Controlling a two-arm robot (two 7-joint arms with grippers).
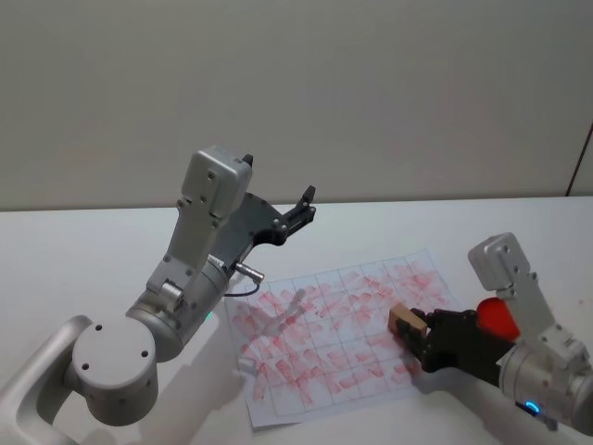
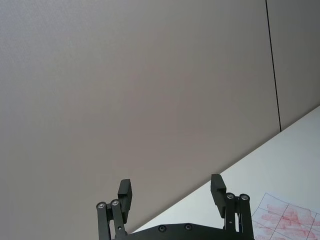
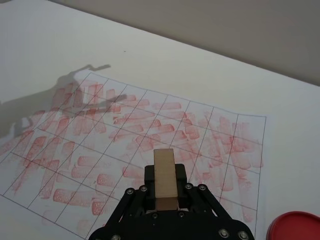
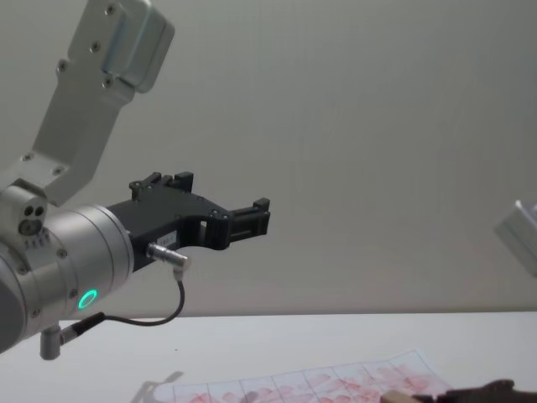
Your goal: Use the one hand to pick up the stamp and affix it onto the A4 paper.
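Note:
My right gripper (image 1: 420, 335) is shut on the stamp (image 1: 405, 319), a small tan wooden block, over the right part of the A4 paper (image 1: 324, 334). The white sheet lies flat on the table, its grid cells full of smudgy red marks. In the right wrist view the stamp (image 3: 164, 167) stands out between the black jaws of the right gripper (image 3: 165, 189), with the A4 paper (image 3: 125, 130) spread beyond it. Whether the block touches the sheet I cannot tell. My left gripper (image 1: 302, 209) hangs raised above the table behind the paper, open and holding nothing; its fingers (image 2: 124, 193) stand wide apart.
A small red round item (image 1: 498, 318) sits just right of the paper, close to my right wrist, and shows as a red disc (image 3: 295, 227) in the right wrist view. The white table (image 1: 83, 250) runs back to a plain wall.

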